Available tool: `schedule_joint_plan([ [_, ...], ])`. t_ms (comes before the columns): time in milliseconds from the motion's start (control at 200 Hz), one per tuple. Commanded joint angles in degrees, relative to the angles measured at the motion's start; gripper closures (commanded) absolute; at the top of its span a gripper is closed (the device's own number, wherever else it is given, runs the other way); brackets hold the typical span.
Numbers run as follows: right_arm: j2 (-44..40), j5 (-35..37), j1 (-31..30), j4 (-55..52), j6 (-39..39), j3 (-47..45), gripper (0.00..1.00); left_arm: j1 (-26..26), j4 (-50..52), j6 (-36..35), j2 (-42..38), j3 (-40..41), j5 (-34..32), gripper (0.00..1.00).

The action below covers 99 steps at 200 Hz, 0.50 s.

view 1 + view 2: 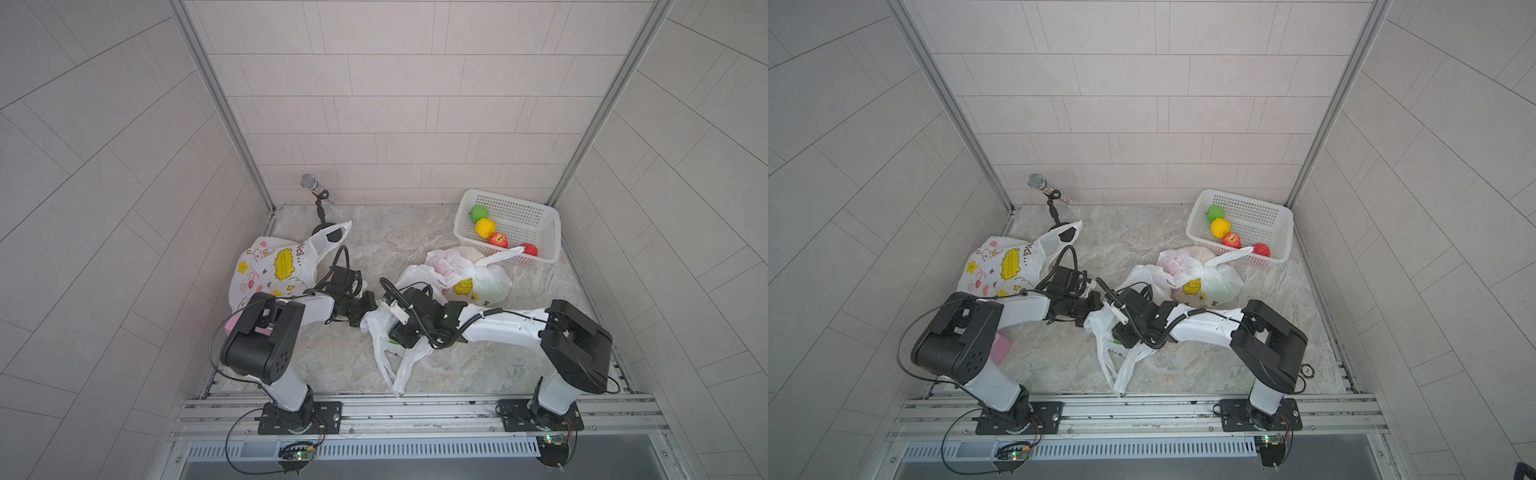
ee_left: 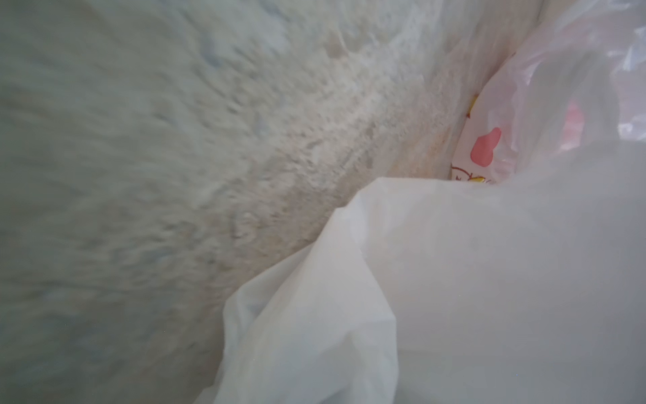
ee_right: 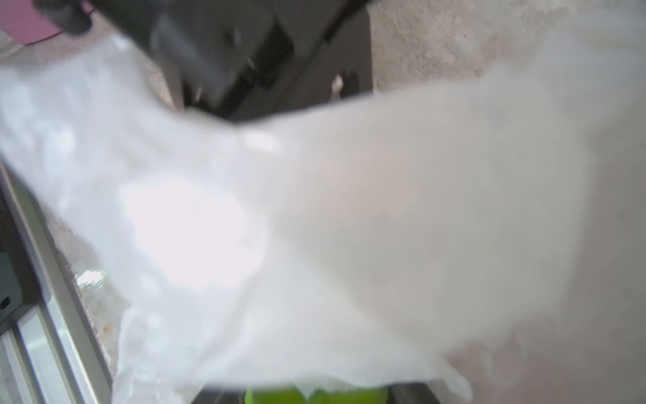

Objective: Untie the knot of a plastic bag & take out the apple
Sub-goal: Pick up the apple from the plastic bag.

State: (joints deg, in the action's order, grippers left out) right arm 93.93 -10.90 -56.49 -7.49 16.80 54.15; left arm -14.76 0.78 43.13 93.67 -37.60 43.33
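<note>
A white plastic bag [image 1: 380, 353] [image 1: 1104, 353] lies crumpled at the middle of the table, handles trailing toward the front edge. My left gripper [image 1: 365, 311] is shut on the bag's upper rim; in the left wrist view the white plastic [image 2: 454, 280] hides its fingers. My right gripper [image 1: 392, 334] reaches into the bag from the right. A green apple [image 3: 314, 397] fills the gap between its dark fingers, mostly veiled by blurred plastic. A sliver of that green shows in a top view [image 1: 1117, 341]. No knot is visible.
A white basket [image 1: 511, 212] at the back right holds green, yellow and red fruit. A knotted printed bag [image 1: 478, 282] lies in front of it, and another printed bag [image 1: 270, 266] at the left. A microphone stand [image 1: 318, 199] is at the back and a pink object [image 1: 1000, 349] lies under the left arm.
</note>
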Motion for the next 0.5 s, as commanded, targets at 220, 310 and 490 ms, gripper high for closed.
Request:
schedule_joint_plan([
  [220,-9.0,-1.7,-1.1,-4.8,1.2,-5.3,0.77,2.6,7.6,-5.6,-2.5,-1.5,-1.2,0.99],
  [310,-14.9,-2.7,-1.1,-5.4,0.7,-5.9,0.82,2.5,8.0,-5.8,-2.9,-1.4,-1.9,0.99],
  [490,-27.2,-1.9,2.8,-3.8,7.3,-4.6,0.9,2.6,9.2,-6.9,-3.6,-1.7,-2.0,0.99],
])
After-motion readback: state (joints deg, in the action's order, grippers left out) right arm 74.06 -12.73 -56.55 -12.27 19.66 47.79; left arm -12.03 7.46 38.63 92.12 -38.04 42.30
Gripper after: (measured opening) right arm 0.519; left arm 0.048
